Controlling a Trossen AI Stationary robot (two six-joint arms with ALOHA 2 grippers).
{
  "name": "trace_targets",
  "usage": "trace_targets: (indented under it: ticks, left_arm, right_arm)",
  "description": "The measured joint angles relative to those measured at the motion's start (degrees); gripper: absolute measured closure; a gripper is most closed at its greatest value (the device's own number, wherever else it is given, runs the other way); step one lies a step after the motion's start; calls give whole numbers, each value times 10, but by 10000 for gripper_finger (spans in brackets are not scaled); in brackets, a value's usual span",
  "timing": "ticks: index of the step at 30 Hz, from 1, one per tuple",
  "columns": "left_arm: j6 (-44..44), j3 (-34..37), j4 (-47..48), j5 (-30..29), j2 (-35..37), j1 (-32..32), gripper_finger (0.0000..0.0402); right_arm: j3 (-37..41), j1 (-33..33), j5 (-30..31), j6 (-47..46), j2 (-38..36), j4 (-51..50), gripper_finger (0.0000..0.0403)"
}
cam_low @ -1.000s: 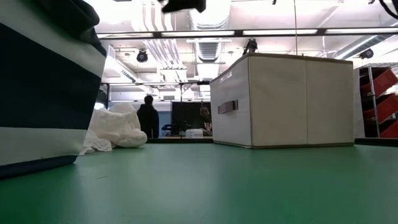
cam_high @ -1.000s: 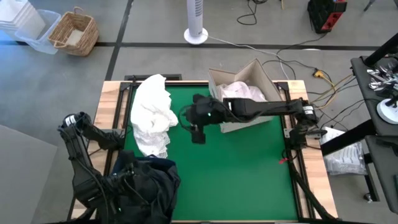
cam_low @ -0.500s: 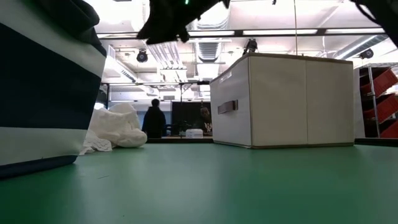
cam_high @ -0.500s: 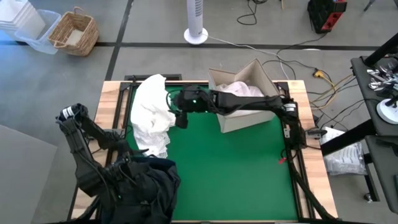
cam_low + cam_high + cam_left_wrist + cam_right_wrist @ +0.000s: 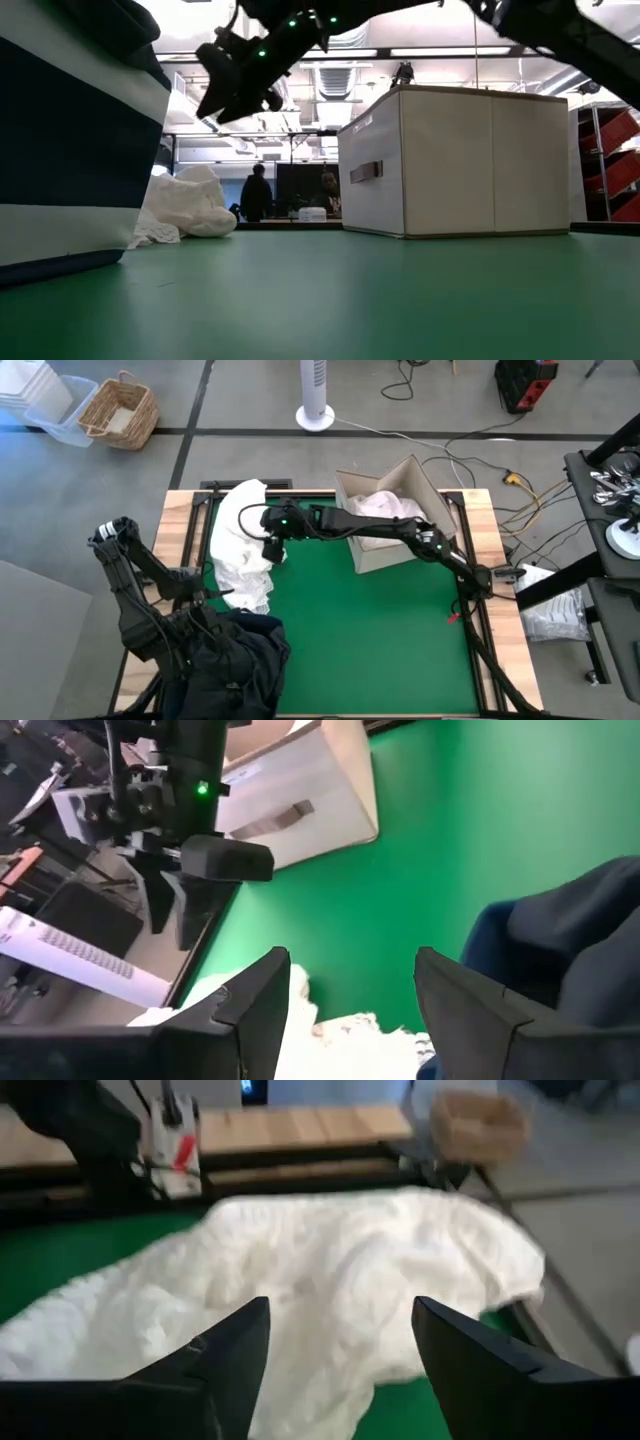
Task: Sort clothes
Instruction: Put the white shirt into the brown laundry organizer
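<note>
1. Nearest me, at the front left corner of the bench [image 5: 380, 630], my left arm waited over the navy bin [image 5: 70, 150]. Dark clothes [image 5: 240, 660] were heaped in the bin and spilled over its rim.
2. The left pincer [image 5: 350, 1010] hung with its fingers apart and nothing between them. Its wrist view looked past a fold of navy cloth [image 5: 560, 950] across the green mat.
3. In the middle, the mat lay bare between the bin and the box.
4. Farther back on the left, the pile of white clothes [image 5: 245, 545] lay on the mat, running from the back edge toward the bin. In the low view it showed as a white heap [image 5: 185, 210] beyond the bin.
5. My right arm reached across from the right side, over the box, to that pile. The right pincer [image 5: 272, 545] hovered just above the pile's right edge.
6. Its fingers [image 5: 470, 1360] stood open, empty, with the white cloth [image 5: 330, 1280] spread right below them.
7. At the back right stood the beige box [image 5: 395, 525], with white clothes [image 5: 385, 505] already lying inside it.
8. Beyond the bench, a person [image 5: 257, 192] stood in the room.
</note>
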State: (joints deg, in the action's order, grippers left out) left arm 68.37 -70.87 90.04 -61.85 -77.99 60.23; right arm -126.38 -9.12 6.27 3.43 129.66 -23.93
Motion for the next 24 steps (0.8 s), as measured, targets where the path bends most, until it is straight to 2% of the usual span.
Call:
trace_targets:
  ticks: [4,14,18,24]
  left_arm:
    - [3,39,0,9,9,0,208]
    - [29,76,0,11,39,-1,208]
    - [32,77,0,11,44,-1,208]
    - [32,78,0,11,44,-1,208]
  right_arm:
    - [-87,0,-1,-12,50,-72,138]
    - [-58,-12,-9,-9,40,-78,62]
    - [-51,-12,-38,-9,40,-78,50]
    - [-29,-12,-39,-24,43,-73,50]
